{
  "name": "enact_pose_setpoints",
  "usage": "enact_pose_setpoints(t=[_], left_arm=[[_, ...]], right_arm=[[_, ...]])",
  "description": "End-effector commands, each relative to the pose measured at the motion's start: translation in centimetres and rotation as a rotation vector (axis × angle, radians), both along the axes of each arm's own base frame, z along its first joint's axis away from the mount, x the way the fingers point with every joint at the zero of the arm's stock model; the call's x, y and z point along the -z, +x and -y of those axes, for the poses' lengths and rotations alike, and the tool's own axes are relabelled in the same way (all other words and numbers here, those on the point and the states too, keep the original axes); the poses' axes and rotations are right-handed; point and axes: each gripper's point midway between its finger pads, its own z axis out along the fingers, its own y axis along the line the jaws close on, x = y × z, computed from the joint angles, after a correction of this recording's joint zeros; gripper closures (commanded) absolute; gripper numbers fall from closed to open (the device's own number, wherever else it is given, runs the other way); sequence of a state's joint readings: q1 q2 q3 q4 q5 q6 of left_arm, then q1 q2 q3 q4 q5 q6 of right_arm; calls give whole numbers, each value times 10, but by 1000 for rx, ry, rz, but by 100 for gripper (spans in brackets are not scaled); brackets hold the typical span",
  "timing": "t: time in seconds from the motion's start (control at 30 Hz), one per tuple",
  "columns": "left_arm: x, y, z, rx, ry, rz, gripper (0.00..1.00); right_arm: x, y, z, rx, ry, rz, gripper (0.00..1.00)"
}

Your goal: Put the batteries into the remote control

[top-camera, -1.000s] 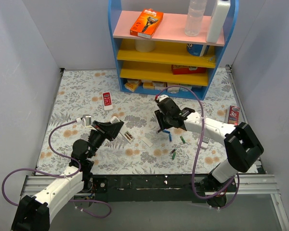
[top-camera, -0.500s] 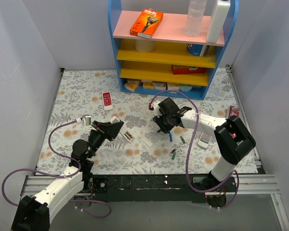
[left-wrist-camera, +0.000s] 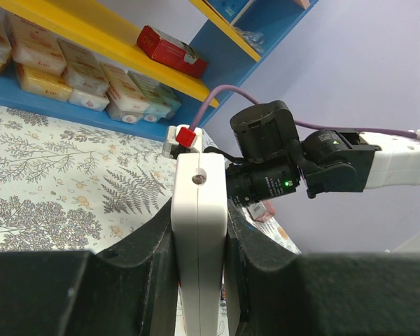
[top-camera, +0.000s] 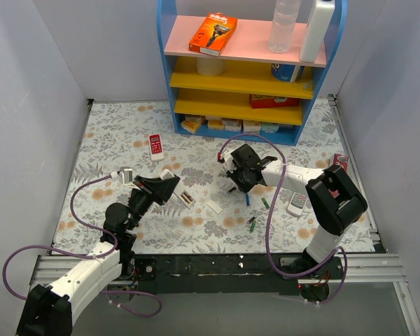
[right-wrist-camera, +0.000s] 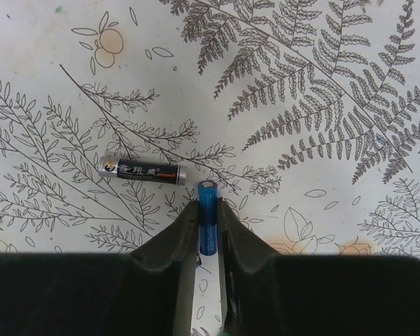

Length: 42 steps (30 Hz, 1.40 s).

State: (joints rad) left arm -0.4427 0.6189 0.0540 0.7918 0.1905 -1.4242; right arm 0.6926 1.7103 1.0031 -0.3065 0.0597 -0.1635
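Where claw (right-wrist-camera: 208, 205) pinches blue battery (right-wrist-camera: 208, 227), dark battery (right-wrist-camera: 142, 170) beside.

The remote control (left-wrist-camera: 198, 231) is smooth white plastic with a soft sheen. The blue battery (right-wrist-camera: 208, 227) has a glossy wrap and a bright metal cap. The dark battery (right-wrist-camera: 141, 170) is glossy too, with metal ends. The table cover (right-wrist-camera: 322, 63) looks matt and printed. The right gripper (right-wrist-camera: 208, 208) is matt black plastic.

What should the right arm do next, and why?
Probably lift straight up. The right gripper has its fingers pinching the blue battery, which lies on the table, and the left gripper holds the remote control off the surface nearby.
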Motion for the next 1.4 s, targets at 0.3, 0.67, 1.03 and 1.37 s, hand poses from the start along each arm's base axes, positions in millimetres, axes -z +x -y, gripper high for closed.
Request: enact_pose_setpoints(t=[0.3,0.67,1.03,1.37], left_arm=[[43,-5,-4,-15,43,-67,100],[43,-5,-4,-14,40,-67,100],[42,-6,-4,-9,39,-67,100],[42,-6,-4,-11,40,-67,100]], right_arm=[[-15,6,-5,-84,11,40,99],[-46,14,46,566,3,80,99],[-26,30,103,1048,135,64,94],[4,35,134,1170,122,29,86]])
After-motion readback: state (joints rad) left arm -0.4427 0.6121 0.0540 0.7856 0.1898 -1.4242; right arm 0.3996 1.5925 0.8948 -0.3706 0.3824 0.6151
